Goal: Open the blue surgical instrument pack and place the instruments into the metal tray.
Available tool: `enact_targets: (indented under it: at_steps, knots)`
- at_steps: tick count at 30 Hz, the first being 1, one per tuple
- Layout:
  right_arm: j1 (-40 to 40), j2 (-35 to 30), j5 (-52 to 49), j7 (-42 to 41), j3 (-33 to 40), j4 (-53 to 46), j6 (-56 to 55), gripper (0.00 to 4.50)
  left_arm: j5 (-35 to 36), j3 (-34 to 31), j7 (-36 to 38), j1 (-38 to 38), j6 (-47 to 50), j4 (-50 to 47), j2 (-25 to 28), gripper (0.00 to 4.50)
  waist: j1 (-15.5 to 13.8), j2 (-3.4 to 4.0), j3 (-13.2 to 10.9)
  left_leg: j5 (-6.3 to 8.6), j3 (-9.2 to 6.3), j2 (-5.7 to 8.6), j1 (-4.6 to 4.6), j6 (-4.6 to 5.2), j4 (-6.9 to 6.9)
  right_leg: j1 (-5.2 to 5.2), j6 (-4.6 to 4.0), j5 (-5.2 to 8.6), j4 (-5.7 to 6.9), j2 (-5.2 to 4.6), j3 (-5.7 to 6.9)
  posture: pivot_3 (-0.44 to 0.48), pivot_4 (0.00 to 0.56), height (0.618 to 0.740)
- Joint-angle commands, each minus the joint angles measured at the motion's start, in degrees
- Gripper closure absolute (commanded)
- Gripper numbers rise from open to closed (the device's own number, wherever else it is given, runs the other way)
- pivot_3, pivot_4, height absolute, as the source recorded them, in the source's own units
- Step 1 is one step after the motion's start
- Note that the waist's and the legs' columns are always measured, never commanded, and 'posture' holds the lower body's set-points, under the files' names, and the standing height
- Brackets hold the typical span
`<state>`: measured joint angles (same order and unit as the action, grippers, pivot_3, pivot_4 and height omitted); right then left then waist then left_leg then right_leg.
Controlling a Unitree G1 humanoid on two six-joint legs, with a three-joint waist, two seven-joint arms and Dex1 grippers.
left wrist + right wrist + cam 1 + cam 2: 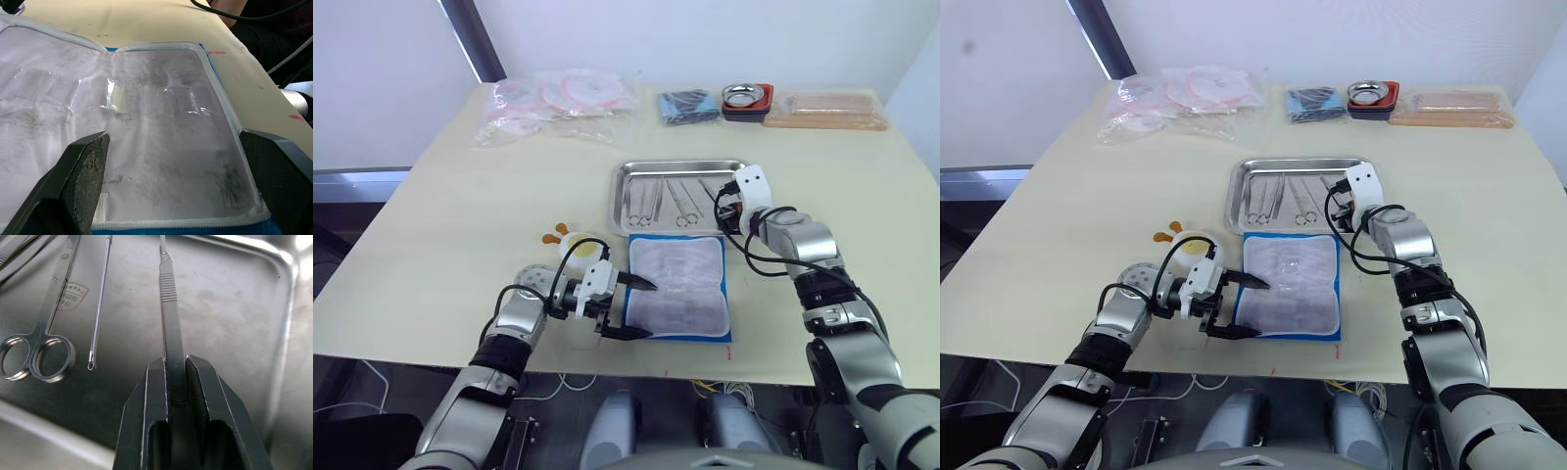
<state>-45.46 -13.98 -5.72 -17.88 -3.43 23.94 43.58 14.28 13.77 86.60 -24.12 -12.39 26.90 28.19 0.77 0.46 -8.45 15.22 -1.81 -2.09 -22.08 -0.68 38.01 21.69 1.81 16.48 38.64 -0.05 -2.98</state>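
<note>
Right wrist view showed the right gripper (177, 382) clamped on a slim flat-handled instrument (171, 318) over the metal tray (619, 201), beside scissors (41, 340) and a thin probe (100, 298) already lying there. A good release meant lowering it flat onto bare steel before parting. The left gripper (628, 307) gaped wide, empty, over the opened blue surgical instrument pack (680, 284) on the surface (460, 196).
</note>
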Motion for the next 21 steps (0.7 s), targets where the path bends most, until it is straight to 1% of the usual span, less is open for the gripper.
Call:
enact_targets:
  at_steps: [1,3,4,5,6,10,14,18,21]
  knots:
    - [-1.6,0.6,-1.7,-0.6,2.4,-2.0,0.6,2.28,-4.1,1.8,-2.5,2.1,2.2,4.1,0.3,0.00,0.0,0.00,0.0,0.00,0.00,0.00,0.00,0.00,0.00,0.00,0.00,0.00,0.00,0.00,0.00,0.000,0.150,0.740]
    - [-1.6,0.3,-2.1,-1.4,2.6,-2.7,0.6,1.37,-4.1,1.7,-2.5,2.1,2.2,4.1,0.4,0.00,0.0,0.00,0.0,0.00,-0.01,0.00,0.00,0.00,0.00,0.00,0.00,0.00,0.00,0.00,0.00,0.000,0.150,0.740]
    - [-1.4,0.0,-2.3,-1.9,2.6,-3.4,0.2,0.80,-4.0,1.7,-2.5,2.2,2.3,4.0,0.4,0.00,0.0,0.00,0.0,0.00,0.00,0.00,0.00,0.00,0.00,0.00,0.00,0.00,0.00,0.00,0.00,0.000,0.150,0.740]
    - [-1.0,-0.6,-2.8,-2.9,2.7,-4.9,0.4,0.34,-3.9,1.6,-2.4,2.4,2.5,3.3,0.6,0.00,0.0,0.01,0.0,0.00,0.00,0.00,0.00,0.00,0.00,0.00,0.00,0.00,0.00,0.00,0.00,0.000,0.150,0.740]
    - [-0.5,-1.2,-3.3,-4.2,2.9,-6.6,-0.3,0.04,-3.5,1.4,-2.3,2.5,2.8,2.5,0.8,0.00,0.0,0.03,0.0,0.00,0.00,0.00,-0.01,0.00,0.00,0.00,0.01,0.01,0.00,0.00,0.00,0.000,0.150,0.740]
    - [1.5,-3.3,-5.4,-7.9,3.9,-12.4,-2.2,0.04,-2.3,0.3,-2.6,2.8,3.7,-0.9,1.2,0.00,0.1,0.03,-0.1,0.00,-0.01,-0.01,-0.10,0.00,-0.05,0.10,0.01,0.01,-0.02,0.01,0.00,0.000,0.150,0.740]
    - [4.3,-5.6,-7.5,-10.8,5.5,-18.1,-4.3,0.04,1.1,-2.1,-3.2,3.2,6.5,-7.1,1.8,0.00,0.2,-0.02,-0.1,0.00,-0.01,-0.03,-0.21,0.00,-0.14,0.24,0.02,0.01,-0.05,0.02,0.00,0.000,0.150,0.740]
    - [6.1,-6.4,-10.0,-13.1,7.1,-21.3,-6.2,0.04,4.5,-4.4,-4.3,3.4,10.3,-13.4,2.1,0.00,0.3,-0.23,-0.5,-0.01,0.04,-0.02,-0.93,0.01,-0.08,1.07,-0.09,-0.08,0.21,0.05,-0.11,0.000,0.150,0.740]
    - [8.3,-7.2,-12.3,-15.0,8.8,-24.8,-8.0,0.04,9.0,-7.4,-7.6,2.7,16.0,-20.4,2.1,0.00,0.3,-0.48,-0.8,-0.01,0.04,-0.06,-1.07,0.00,-0.10,1.21,-0.12,-0.09,0.22,0.09,-0.08,0.000,0.150,0.740]
